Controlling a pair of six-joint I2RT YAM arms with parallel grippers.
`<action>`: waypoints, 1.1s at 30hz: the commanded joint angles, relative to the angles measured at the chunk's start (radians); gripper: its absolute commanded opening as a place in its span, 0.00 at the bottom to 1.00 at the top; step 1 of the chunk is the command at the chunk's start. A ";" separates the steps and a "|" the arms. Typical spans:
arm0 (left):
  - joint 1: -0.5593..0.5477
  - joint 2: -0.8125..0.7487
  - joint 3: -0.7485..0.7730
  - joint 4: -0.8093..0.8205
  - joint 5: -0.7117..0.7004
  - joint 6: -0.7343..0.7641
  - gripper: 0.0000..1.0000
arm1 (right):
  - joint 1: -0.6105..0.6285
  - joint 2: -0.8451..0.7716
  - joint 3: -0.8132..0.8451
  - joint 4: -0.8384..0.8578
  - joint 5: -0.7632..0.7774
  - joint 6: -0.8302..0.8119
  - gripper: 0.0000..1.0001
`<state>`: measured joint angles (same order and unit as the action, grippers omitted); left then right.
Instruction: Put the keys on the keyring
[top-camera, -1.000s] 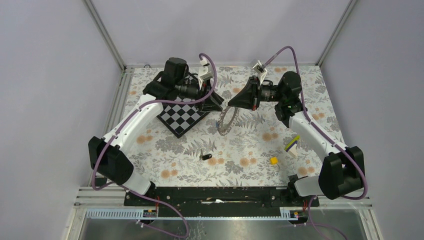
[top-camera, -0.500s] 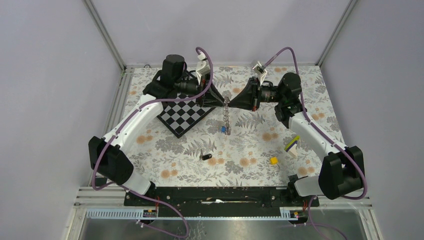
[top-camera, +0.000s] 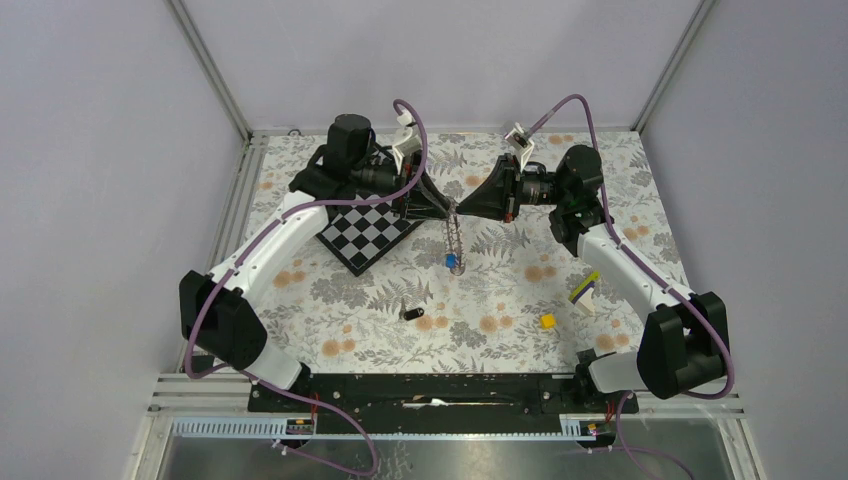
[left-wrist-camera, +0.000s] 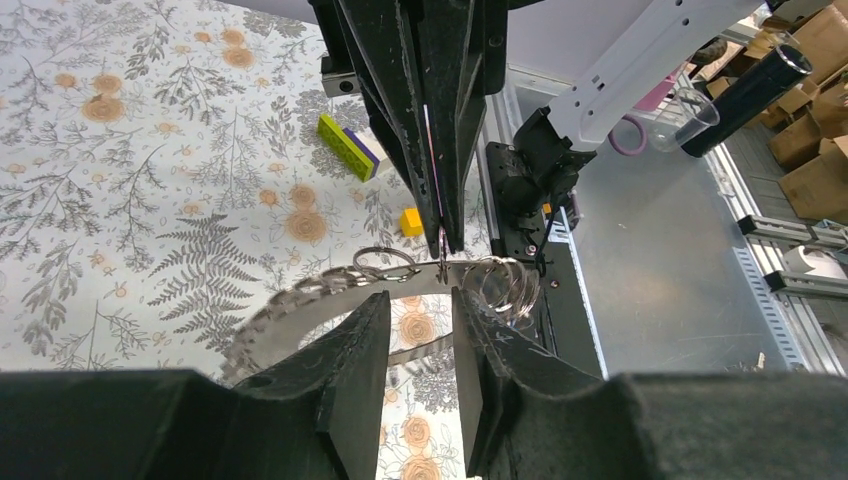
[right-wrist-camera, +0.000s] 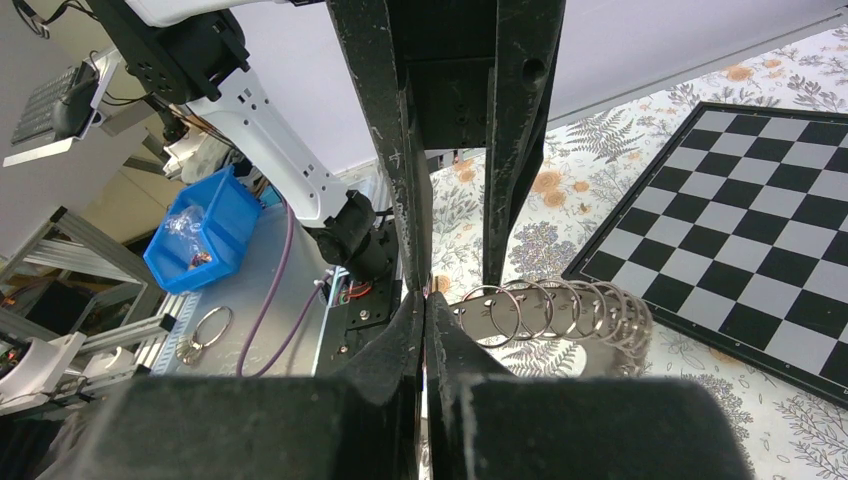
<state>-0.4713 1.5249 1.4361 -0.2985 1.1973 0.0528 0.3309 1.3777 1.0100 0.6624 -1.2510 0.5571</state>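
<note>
We see both arms reaching inward and meeting above the far middle of the flower-patterned bench (top-camera: 330, 300). The right end effector (right-wrist-camera: 425, 305) has its two black fingers pressed together, clamped on one end of the flexible grey-silver keyring (left-wrist-camera: 330, 290), a loop made of linked metal rings. In the top view the loop hangs down from that pinch as a narrow strand, and we cannot tell whether its low end touches the bench.

The left end effector (left-wrist-camera: 420, 300) faces the right one, tip to tip. Its fingers (left-wrist-camera: 350, 350) stand apart with a clear gap, one on each side of the right end effector's pinched tips. The band of the keyring runs across just at these fingertips, but we cannot tell whether they touch it.

The small bright blue key (top-camera: 452, 260) shows near the bottom of the hanging strand and appears to be on the keyring. The small black key (top-camera: 408, 314) lies alone on the bench, nearer the arm bases and to the left of the loop, well apart from it.

The black-and-white chessboard (top-camera: 365, 235) lies under the left arm. On the right, the purple-and-lime flat stick (top-camera: 585, 290) lies beside the right arm, with the small yellow cube (top-camera: 547, 321) near it
</note>
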 joint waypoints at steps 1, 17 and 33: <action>0.000 -0.011 -0.005 0.077 0.060 -0.035 0.34 | -0.004 -0.006 0.006 0.028 -0.007 -0.019 0.00; -0.018 0.022 0.022 0.080 0.064 -0.046 0.32 | -0.004 -0.007 0.003 0.004 -0.002 -0.040 0.00; -0.029 0.044 0.054 0.086 0.068 -0.050 0.22 | -0.004 -0.010 -0.008 -0.036 0.000 -0.080 0.00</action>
<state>-0.4961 1.5799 1.4475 -0.2657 1.2354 0.0017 0.3286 1.3777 0.9970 0.6117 -1.2480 0.5060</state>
